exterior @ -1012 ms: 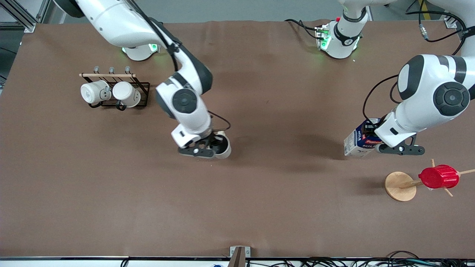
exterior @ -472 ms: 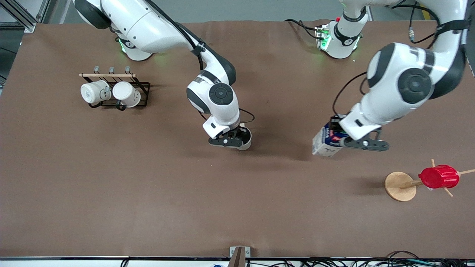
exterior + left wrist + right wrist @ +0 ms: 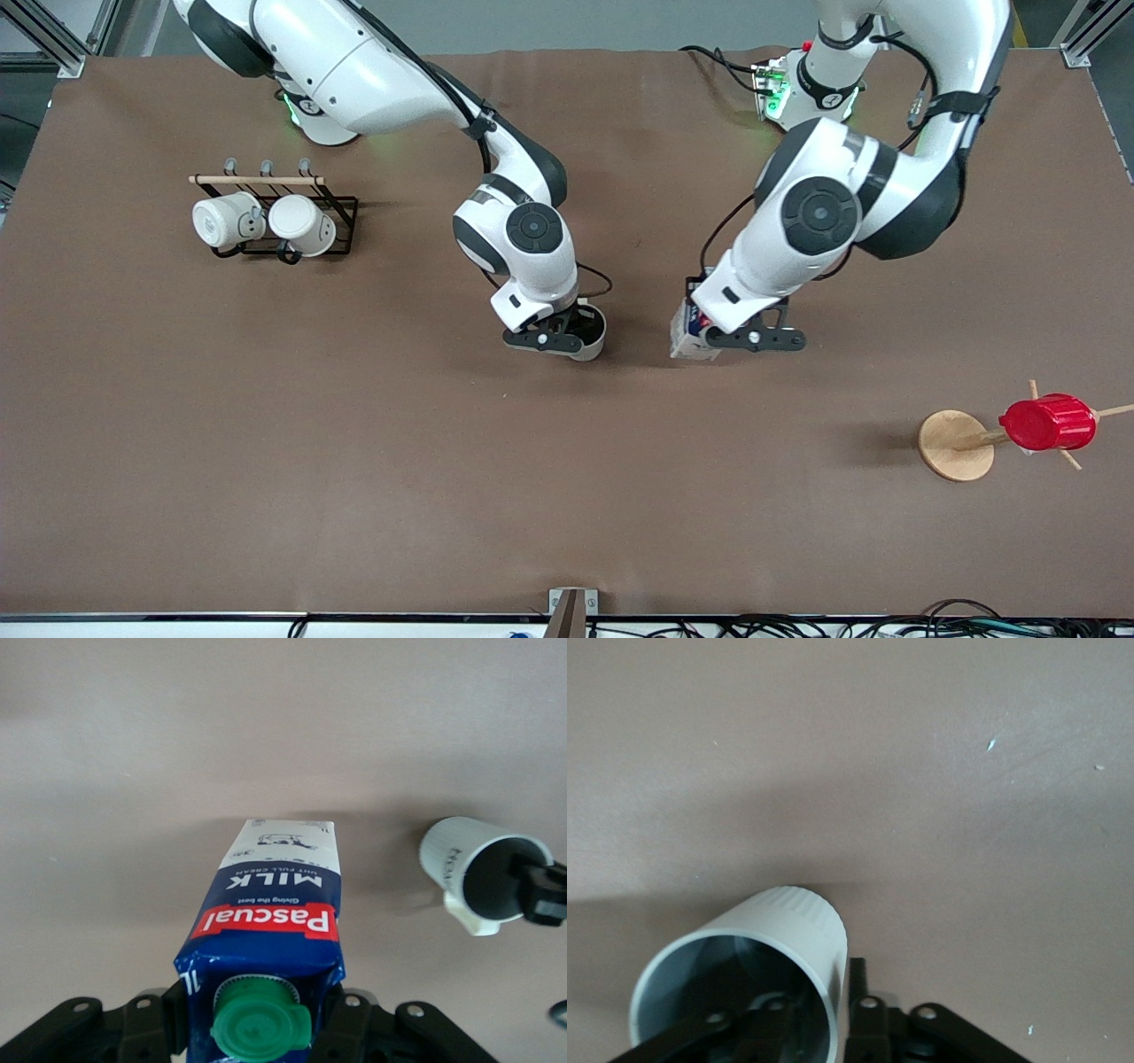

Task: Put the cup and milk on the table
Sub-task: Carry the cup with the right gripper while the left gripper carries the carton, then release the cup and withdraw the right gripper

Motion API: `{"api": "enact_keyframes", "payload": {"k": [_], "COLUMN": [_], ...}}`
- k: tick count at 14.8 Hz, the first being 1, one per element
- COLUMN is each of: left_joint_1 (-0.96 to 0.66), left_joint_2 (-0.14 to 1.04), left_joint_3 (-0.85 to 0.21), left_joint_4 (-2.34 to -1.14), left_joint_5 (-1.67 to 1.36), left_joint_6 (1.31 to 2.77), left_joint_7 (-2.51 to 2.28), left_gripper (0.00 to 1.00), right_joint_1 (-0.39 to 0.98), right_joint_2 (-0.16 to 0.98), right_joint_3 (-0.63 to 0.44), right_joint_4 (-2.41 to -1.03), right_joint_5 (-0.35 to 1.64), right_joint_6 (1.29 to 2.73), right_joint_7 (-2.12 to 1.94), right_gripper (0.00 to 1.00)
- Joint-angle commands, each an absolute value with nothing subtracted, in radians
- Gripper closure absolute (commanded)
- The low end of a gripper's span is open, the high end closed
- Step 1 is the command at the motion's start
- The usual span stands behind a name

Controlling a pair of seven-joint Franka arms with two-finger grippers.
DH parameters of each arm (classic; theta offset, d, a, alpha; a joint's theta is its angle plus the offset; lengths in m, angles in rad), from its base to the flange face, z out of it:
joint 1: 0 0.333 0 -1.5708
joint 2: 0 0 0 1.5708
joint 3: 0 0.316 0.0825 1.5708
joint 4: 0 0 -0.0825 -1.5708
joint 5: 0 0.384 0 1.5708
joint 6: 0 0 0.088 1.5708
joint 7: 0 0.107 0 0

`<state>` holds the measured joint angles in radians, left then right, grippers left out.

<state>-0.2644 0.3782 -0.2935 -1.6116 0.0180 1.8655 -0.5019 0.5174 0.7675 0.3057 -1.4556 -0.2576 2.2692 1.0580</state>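
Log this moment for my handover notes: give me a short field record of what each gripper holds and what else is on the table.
left gripper: shut on the milk, over mid-table
right gripper: letting go of the cup on the table, beside the milk
table: brown cover
mug rack: toward the right arm's end, two white mugs on it
red cup: on a wooden stand, toward the left arm's end
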Motion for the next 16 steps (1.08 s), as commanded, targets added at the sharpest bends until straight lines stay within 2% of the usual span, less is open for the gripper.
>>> {"api": "enact_keyframes", "payload": {"k": [1, 2, 5, 9, 13, 14, 16], "left_joint_1": [-0.328, -0.331, -0.362, -0.380, -0.402, -0.400, -0.399], "left_joint_2": [0.469, 0.482, 0.508, 0.567, 0.600, 0.598, 0.595], "left_joint_3": [-0.288, -0.288, -0.288, -0.285, -0.287, -0.287, -0.287], "left_joint_4": [-1.500, -1.491, -1.477, -1.414, -1.390, -1.391, -1.394], "left_joint_5": [0.023, 0.023, 0.021, 0.023, 0.048, 0.052, 0.054], "left_joint_6": [1.842, 1.842, 1.853, 1.855, 1.855, 1.855, 1.853], "left_joint_7": [-0.598, -0.612, -0.650, -0.673, -0.670, -0.669, -0.664], "left_gripper": [0.78, 0.78, 0.78, 0.78, 0.77, 0.77, 0.76], "right_joint_1": [0.477, 0.454, 0.367, 0.174, -0.029, -0.052, -0.049], "right_joint_2": [0.732, 0.709, 0.563, 0.384, 0.249, 0.224, 0.157], "right_joint_3": [0.347, 0.363, 0.374, 0.374, 0.371, 0.353, 0.234], "right_joint_4": [-1.448, -1.451, -1.463, -1.470, -1.467, -1.465, -1.465], "right_joint_5": [-0.287, -0.285, -0.285, -0.285, -0.267, -0.244, -0.180], "right_joint_6": [2.255, 2.238, 2.059, 1.858, 1.775, 1.760, 1.735], "right_joint_7": [1.086, 1.088, 1.078, 0.999, 0.730, 0.654, 0.516], "right_gripper": [0.00, 0.00, 0.00, 0.00, 0.00, 0.00, 0.00]}}
